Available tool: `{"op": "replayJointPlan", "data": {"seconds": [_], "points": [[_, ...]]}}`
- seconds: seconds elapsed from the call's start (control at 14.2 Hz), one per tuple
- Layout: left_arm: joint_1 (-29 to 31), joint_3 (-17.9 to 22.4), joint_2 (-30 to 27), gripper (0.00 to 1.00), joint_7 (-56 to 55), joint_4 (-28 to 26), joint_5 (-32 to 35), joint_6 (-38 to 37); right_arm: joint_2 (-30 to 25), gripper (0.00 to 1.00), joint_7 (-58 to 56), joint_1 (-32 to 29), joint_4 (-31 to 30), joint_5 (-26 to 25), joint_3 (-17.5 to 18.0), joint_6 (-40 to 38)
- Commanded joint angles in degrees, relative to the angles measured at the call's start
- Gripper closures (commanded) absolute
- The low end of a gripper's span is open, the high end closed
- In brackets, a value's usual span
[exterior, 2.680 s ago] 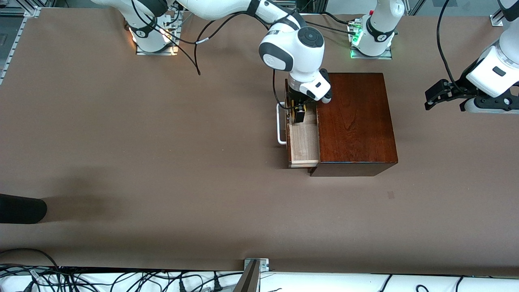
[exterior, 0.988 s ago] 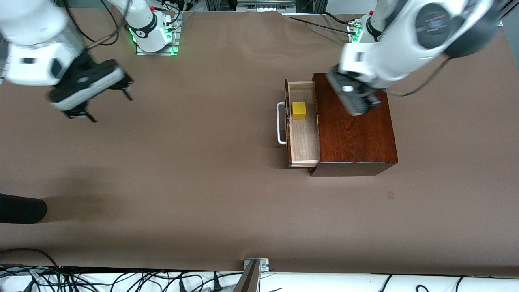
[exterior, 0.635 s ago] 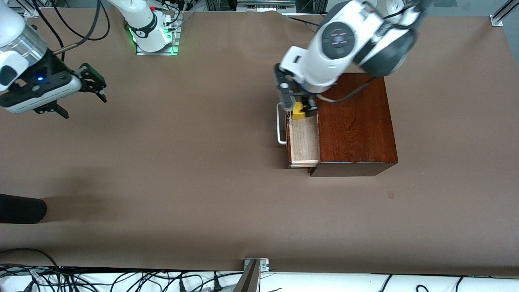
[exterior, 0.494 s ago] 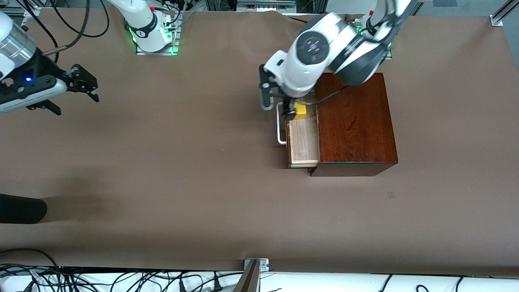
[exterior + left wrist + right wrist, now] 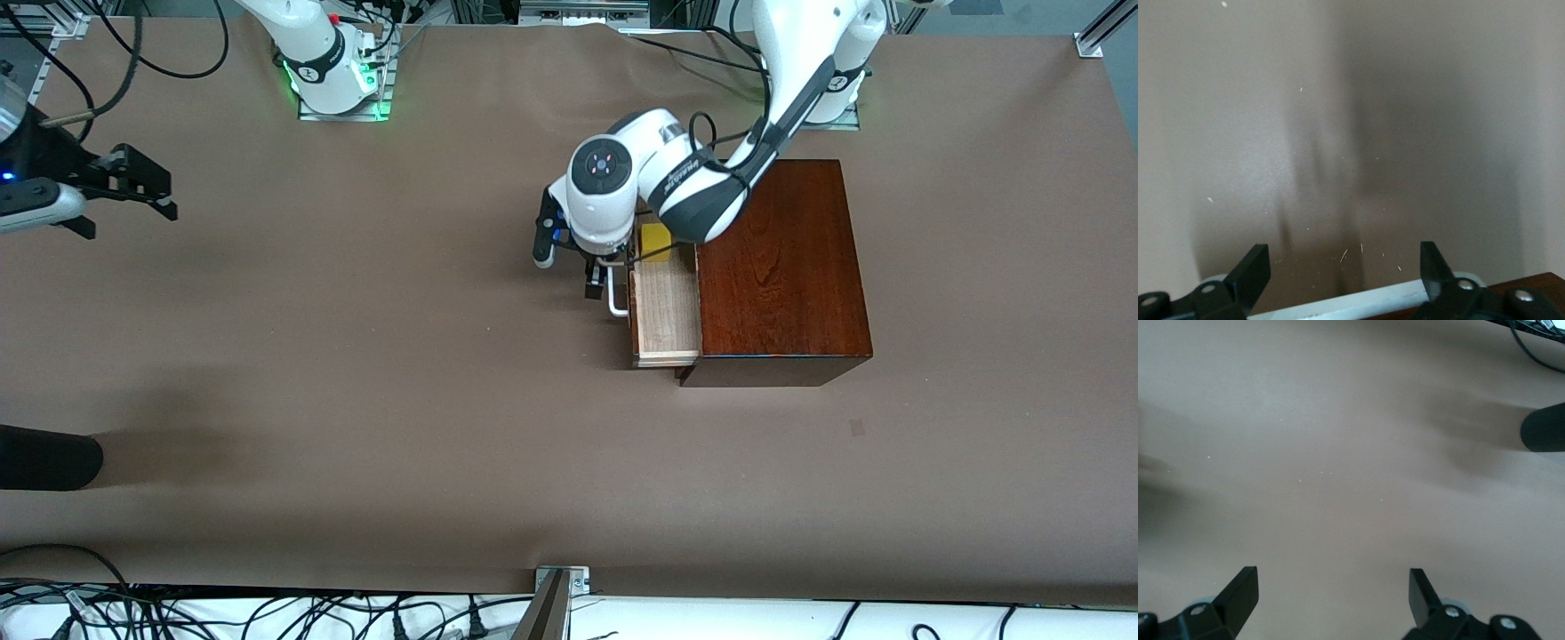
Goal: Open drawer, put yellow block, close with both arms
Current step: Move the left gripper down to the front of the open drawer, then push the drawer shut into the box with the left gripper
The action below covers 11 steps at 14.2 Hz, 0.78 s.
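The dark reddish-brown box [image 5: 773, 267] stands toward the left arm's end of the table. Its drawer [image 5: 665, 316] is pulled out and shows its pale wood floor. The yellow block [image 5: 656, 238] lies in the drawer, partly hidden by the left arm. My left gripper [image 5: 597, 283] is low in front of the drawer. It is open [image 5: 1345, 257], with the white handle [image 5: 1358, 300] lying between its fingers. My right gripper [image 5: 133, 209] is open and empty [image 5: 1331, 580] over bare table at the right arm's end.
A black rounded object [image 5: 49, 458] pokes in at the table's edge at the right arm's end and also shows in the right wrist view [image 5: 1545, 427]. A metal bracket [image 5: 560, 580] and cables [image 5: 267, 613] lie along the edge nearest the front camera.
The right gripper left the yellow block in the drawer and withdrew to its end of the table. The left arm swung over the box and came down at the handle. The drawer has not moved.
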Motion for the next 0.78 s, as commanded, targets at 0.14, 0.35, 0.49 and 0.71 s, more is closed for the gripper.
{"op": "replayJointPlan", "data": {"seconds": [0.14,0.35,0.49,0.71], "points": [[3.04,1.02,0.0,0.0,2.4,1.16,1.63,-8.74,-1.34,0.0,0.43,-0.06,-0.43,0.32,-0.52,-0.53],[3.04,1.46,-1.05,0.0,1.88,1.69,4.6,-13.58,-1.25,0.0,0.43,-0.14,0.8,0.32,-1.21,-1.15],[3.13,1.63,-1.5,0.0,2.39,1.69,5.75,-15.86,-0.81,0.0,-0.53,-0.14,0.89,0.06,-1.31,-1.41],[3.74,1.9,-1.5,0.0,2.49,1.69,8.31,-18.59,-0.72,0.0,0.25,-0.14,1.07,0.32,-1.22,-3.18]]}}
